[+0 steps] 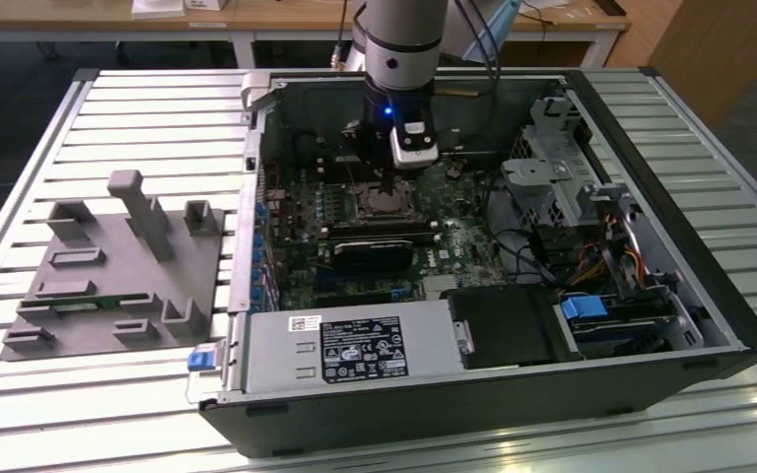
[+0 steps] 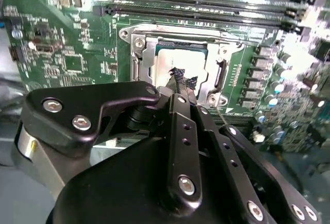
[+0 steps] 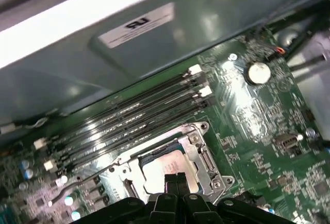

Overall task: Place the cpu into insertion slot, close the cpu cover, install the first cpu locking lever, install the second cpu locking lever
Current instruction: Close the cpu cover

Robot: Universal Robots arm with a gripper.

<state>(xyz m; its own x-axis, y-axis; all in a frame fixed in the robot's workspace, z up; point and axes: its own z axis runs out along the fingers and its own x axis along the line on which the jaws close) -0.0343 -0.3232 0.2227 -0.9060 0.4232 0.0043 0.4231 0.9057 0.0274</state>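
Silver-grey, the cpu [image 2: 178, 58] lies in the insertion slot [image 1: 384, 202] on the green board [image 2: 77, 28], and the cpu cover [image 3: 204, 156] frames it. I cannot tell if the cover sits fully flat. My tool [image 2: 181, 80] hides the near edge of the cpu. Its fingers [image 3: 170, 185] are narrow, almost together, and I see nothing between them. Around is the open computer case [image 1: 484, 414], lying on a white slatted tabletop [image 1: 115, 108], with wooden furniture [image 1: 694, 39] behind.
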